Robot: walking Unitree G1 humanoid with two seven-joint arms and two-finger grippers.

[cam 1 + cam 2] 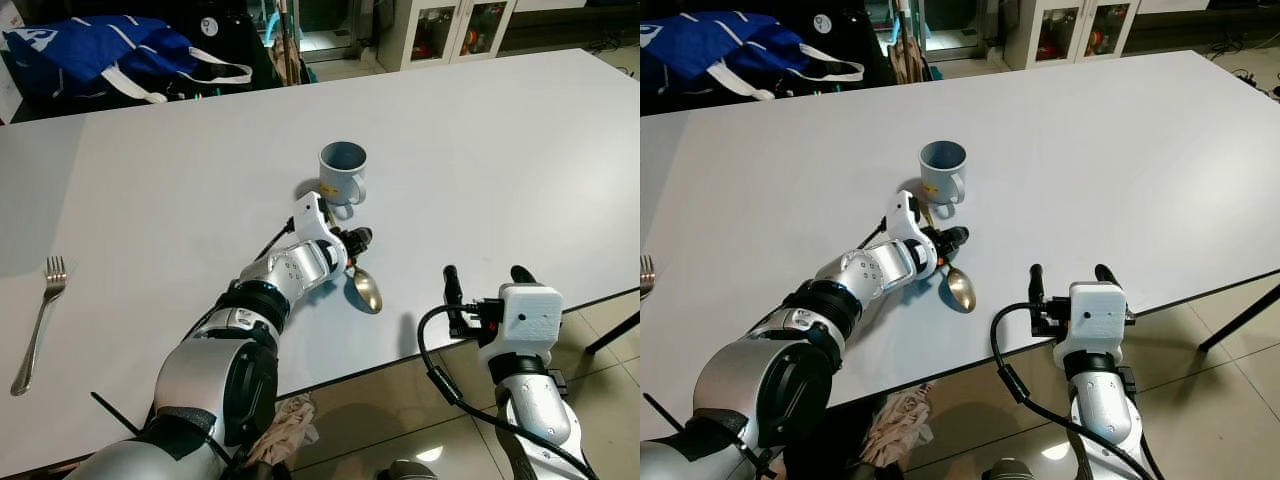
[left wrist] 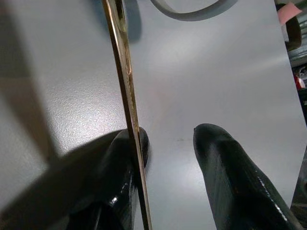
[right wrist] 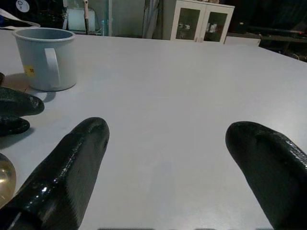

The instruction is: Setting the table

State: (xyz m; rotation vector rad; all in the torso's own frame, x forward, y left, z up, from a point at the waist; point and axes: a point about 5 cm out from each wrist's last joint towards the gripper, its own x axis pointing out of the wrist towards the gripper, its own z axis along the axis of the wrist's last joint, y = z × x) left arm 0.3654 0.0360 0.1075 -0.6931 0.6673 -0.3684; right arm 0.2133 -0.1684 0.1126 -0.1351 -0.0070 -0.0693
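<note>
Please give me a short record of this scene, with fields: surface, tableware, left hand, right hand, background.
surface: white table
tableware: grey mug upright; gold spoon raised off the table near the front edge; fork far to the robot's left
left hand: left hand over the spoon's handle, fingers apart, one touching it
right hand: right hand open at the table's front edge, holding nothing
background: blue bag, white cabinet

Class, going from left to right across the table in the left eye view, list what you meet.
fork → left gripper over the spoon, mug just behind → right gripper at the table's near edge.
</note>
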